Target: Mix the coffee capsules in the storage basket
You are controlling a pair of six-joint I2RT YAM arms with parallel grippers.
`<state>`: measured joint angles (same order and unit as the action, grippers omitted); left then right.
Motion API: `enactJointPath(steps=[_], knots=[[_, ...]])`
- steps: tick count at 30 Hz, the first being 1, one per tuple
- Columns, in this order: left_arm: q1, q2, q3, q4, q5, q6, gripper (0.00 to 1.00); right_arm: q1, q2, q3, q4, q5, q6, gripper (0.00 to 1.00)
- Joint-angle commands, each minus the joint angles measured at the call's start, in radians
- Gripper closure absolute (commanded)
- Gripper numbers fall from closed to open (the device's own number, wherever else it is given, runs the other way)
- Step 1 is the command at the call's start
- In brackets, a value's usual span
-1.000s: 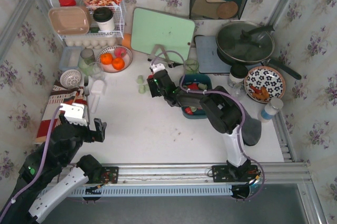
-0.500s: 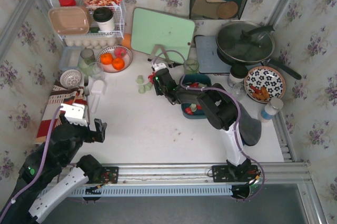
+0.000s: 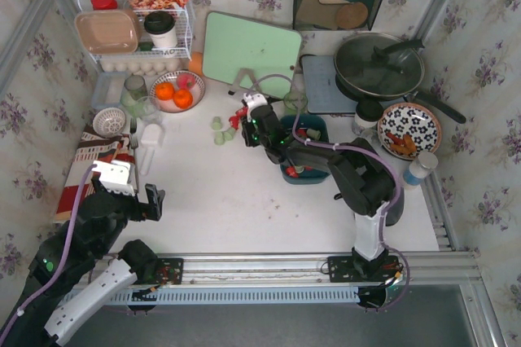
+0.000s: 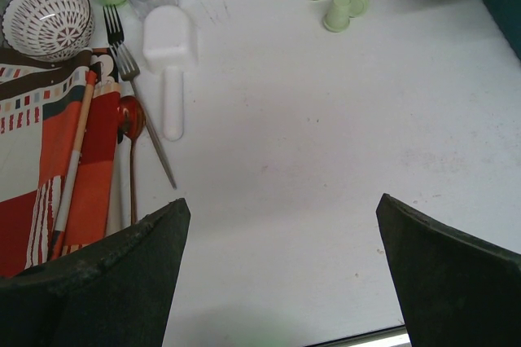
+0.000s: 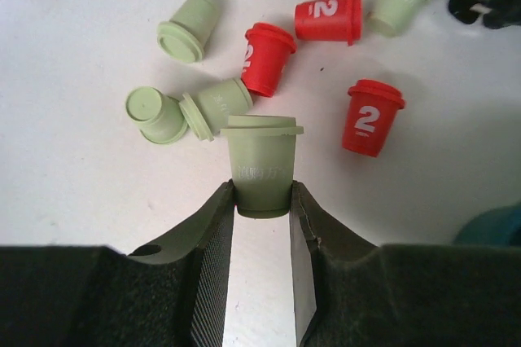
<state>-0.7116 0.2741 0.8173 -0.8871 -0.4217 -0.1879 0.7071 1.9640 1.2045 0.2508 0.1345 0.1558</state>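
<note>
A pale green capsule (image 5: 260, 164), clamped in the right hand (image 5: 260, 200), has been swung toward the storage basket (image 3: 308, 179) on its right; loose capsules (image 5: 266, 58) are left ahead on the surface (image 5: 98, 200).

**Left arm** (image 3: 77, 237), lower left of the top view: black links above a white lower segment (image 3: 81, 310), a white camera block (image 3: 114, 174) at the wrist and a lilac cable (image 3: 73, 200) along its length. **Right arm** (image 3: 358, 188), centre right: black joint housings, a white upright link (image 3: 366, 233) and a second lilac cable (image 3: 326, 144). Both arms show small green lights and stand on black base plates (image 3: 167, 270). **Left gripper** (image 4: 281, 217): dark, matte, wedge-shaped fingers. **Right gripper** (image 5: 260, 200): olive-grey fingertips (image 5: 213, 225) with ribbed inner faces.
</note>
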Motion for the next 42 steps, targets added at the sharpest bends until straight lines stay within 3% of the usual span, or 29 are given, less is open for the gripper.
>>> enactJointPath(steps=[1,12,21,24,29,31,42], knots=[[0.003,0.003,0.003,0.024,-0.005,0.004,0.01,0.000,-0.097,-0.052,0.055,0.048,0.029,0.91],[0.006,-0.001,0.003,0.023,-0.006,0.002,0.01,-0.022,-0.289,-0.225,0.072,0.306,0.046,0.91],[0.008,0.001,0.003,0.024,-0.002,0.002,0.01,-0.114,-0.310,-0.333,0.058,0.357,0.151,0.87],[0.008,0.003,0.003,0.025,-0.003,0.002,0.01,-0.140,-0.302,-0.343,0.044,0.354,0.184,0.81],[0.008,0.010,0.003,0.025,-0.004,0.001,0.01,-0.155,-0.295,-0.347,0.022,0.339,0.213,0.52],[0.009,0.013,0.003,0.025,-0.003,0.003,0.01,-0.155,-0.300,-0.348,0.020,0.331,0.212,0.45],[0.017,0.018,0.004,0.029,0.000,0.006,0.01,-0.148,-0.363,-0.341,0.020,0.284,0.170,0.39]])
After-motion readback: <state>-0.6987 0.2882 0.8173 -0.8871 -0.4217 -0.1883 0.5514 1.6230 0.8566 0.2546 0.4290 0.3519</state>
